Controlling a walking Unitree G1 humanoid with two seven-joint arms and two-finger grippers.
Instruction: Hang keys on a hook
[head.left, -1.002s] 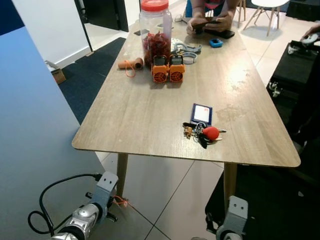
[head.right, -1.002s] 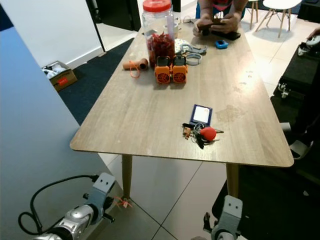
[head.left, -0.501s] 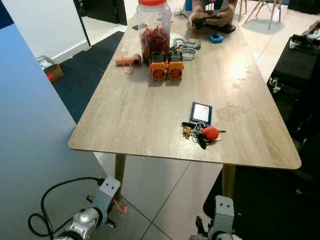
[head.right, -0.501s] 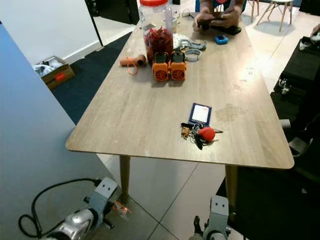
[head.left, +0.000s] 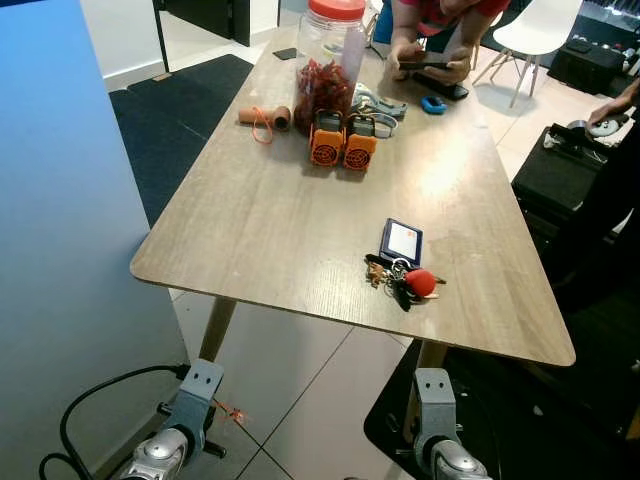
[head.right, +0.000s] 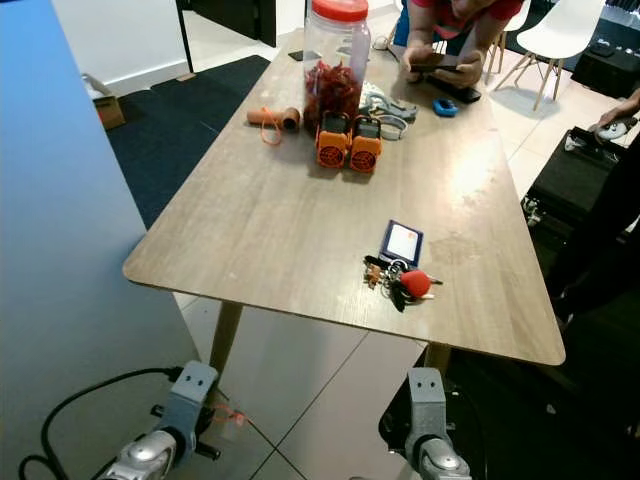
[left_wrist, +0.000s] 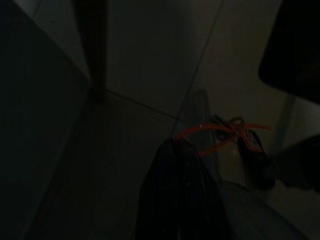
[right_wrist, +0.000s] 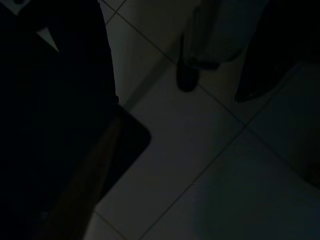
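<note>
The keys (head.left: 404, 279) were seen untouched near the near edge of the table (head.left: 260, 215), just beside a card holder (head.left: 402, 241), with both arms hung low, gripper states not discernible, no hook visible; pickup and hanging remained.

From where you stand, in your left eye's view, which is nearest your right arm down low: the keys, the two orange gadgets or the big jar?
1. Keys, by the table's near edge, right side.
2. Orange gadgets, mid-table, further back.
3. Jar, just behind the gadgets.

The right arm hangs below the table edge.
</note>
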